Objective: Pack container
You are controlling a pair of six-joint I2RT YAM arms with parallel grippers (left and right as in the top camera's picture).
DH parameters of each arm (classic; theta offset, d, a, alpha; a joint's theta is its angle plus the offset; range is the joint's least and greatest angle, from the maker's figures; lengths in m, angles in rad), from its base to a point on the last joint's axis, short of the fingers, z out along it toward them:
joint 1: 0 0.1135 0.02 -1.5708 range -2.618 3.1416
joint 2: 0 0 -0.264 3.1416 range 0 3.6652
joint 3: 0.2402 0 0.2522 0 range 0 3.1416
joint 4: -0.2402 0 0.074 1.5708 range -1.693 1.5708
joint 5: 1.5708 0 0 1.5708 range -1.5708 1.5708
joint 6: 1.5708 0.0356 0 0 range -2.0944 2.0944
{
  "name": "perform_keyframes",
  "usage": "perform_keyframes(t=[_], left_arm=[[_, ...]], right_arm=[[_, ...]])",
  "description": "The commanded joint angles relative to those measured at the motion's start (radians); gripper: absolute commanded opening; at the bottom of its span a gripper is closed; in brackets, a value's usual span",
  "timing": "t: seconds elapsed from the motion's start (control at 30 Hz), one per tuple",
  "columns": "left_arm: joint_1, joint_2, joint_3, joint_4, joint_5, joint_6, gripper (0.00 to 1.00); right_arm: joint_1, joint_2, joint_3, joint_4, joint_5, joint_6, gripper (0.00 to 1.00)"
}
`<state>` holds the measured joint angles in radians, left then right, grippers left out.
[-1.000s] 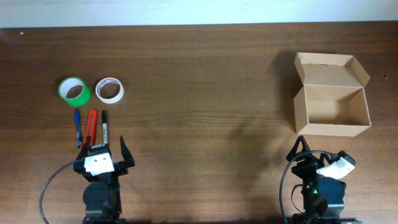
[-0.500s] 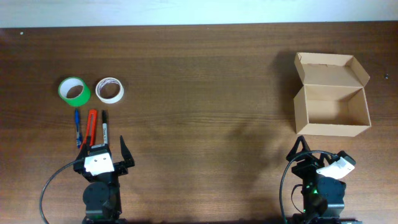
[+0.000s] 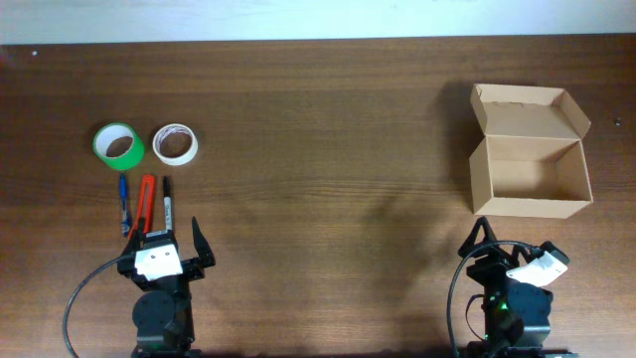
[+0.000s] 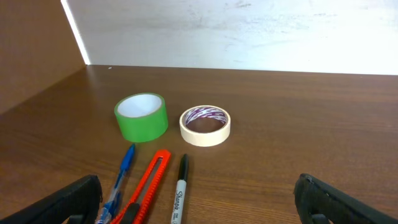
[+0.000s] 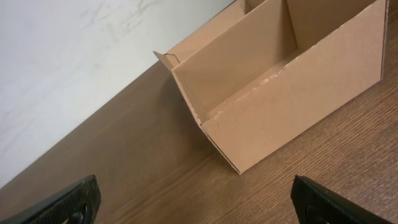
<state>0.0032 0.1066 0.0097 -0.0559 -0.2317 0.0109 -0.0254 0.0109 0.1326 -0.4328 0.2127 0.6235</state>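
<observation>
Container (image 3: pixel 530 207) plain, lid up | marker (image 4: pixel 180 190) seemingly reads "Sharpie" | left pincer (image 4: pixel 199 205), right pincer (image 5: pixel 196 205) both wide, nothing held

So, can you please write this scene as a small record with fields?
container: small tan cardboard box, hinged lid open, empty, on the right
items on the left: green tape roll, cream tape roll, blue pen, orange utility knife, black marker
left gripper: open, holds nothing
right gripper: open, holds nothing

Tan container (image 3: pixel 527 206), green tape (image 4: pixel 143 126), cream tape (image 4: pixel 205 134), orange cutter (image 4: pixel 153 183).
</observation>
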Motion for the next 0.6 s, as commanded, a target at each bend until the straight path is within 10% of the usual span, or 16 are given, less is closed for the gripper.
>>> perform_keyframes(t=[0.0,0.3,0.57], left_arm=[[0.002,-0.001,0.0,0.003,0.035,0.0,1.0],[0.014,0.09,0.133,-0.103,0.001,0.001,1.0],[0.164,0.564,0.534,-0.117,0.001,0.001,1.0]], right_arm=[[-0.001,0.005,-0.007,-0.001,-0.05,-0.089,0.99],[-0.003,0.281,0.202,-0.066,-0.058,-0.287,0.99],[-0.114,0.863,0.729,-0.229,-0.069,-0.428,0.99]])
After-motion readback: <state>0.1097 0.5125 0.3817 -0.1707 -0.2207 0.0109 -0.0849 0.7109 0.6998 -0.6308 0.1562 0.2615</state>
